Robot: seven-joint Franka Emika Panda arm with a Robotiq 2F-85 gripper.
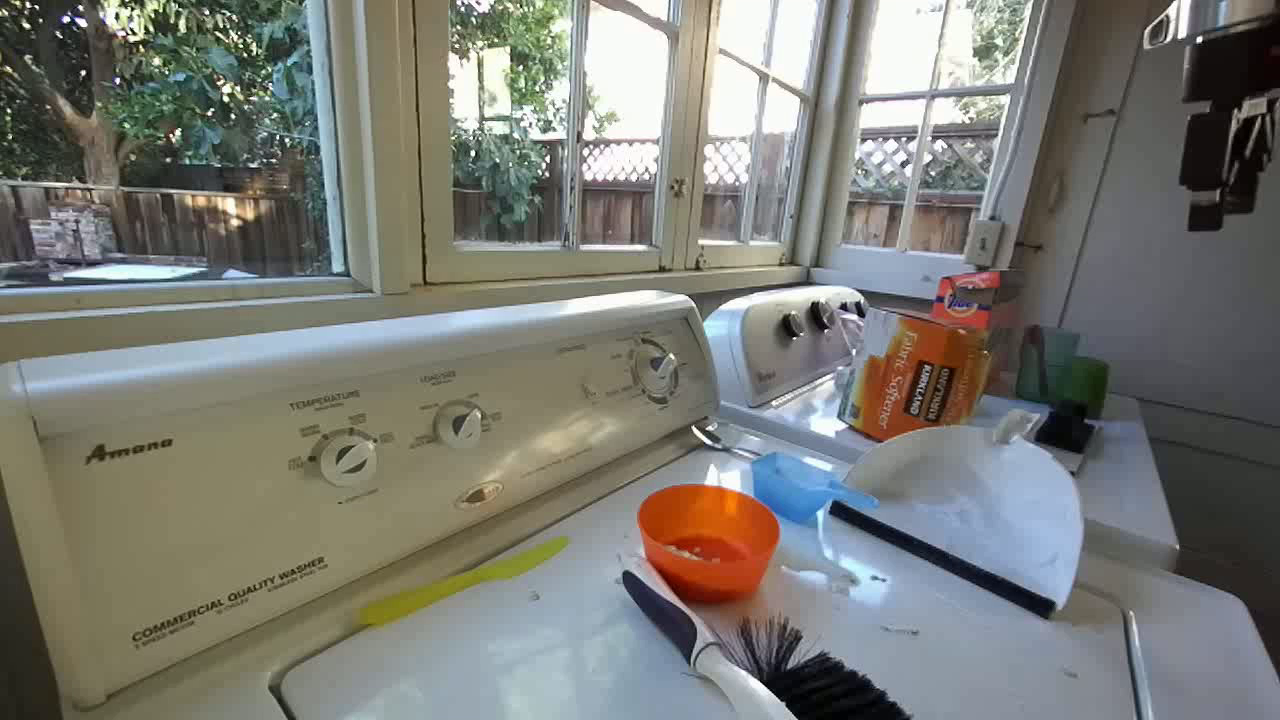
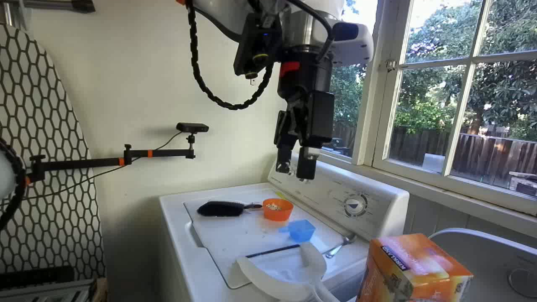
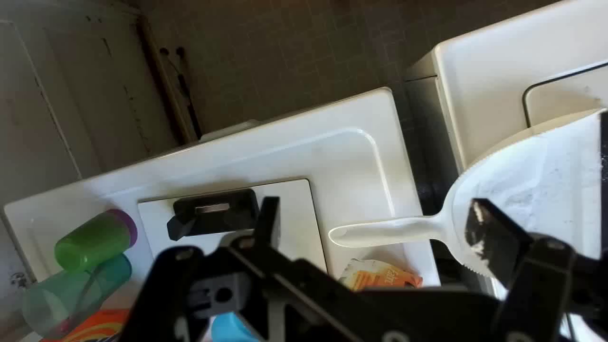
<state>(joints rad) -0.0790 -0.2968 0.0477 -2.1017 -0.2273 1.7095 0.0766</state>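
Observation:
My gripper (image 2: 295, 167) is open and empty, high above the white washer top; it also shows at the upper right of an exterior view (image 1: 1222, 200). In the wrist view the fingers (image 3: 375, 211) are wide apart, with the handle of a white dustpan (image 3: 394, 231) far below between them. The dustpan lies on the washer in both exterior views (image 1: 975, 510) (image 2: 275, 279). Near it are a blue scoop (image 1: 795, 487), an orange bowl (image 1: 708, 545) holding small pale bits, and a black-bristled brush (image 2: 222, 208). A yellow-green plastic knife (image 1: 465, 582) lies by the control panel.
A spoon (image 2: 340, 245) lies at the washer's back edge. A fabric softener box (image 1: 915, 375) and a green cup (image 3: 95, 240) stand on the neighbouring machine. A black object (image 3: 213, 213) lies on a white panel there. A camera arm (image 2: 96, 162) extends before the wall. Windows line the back.

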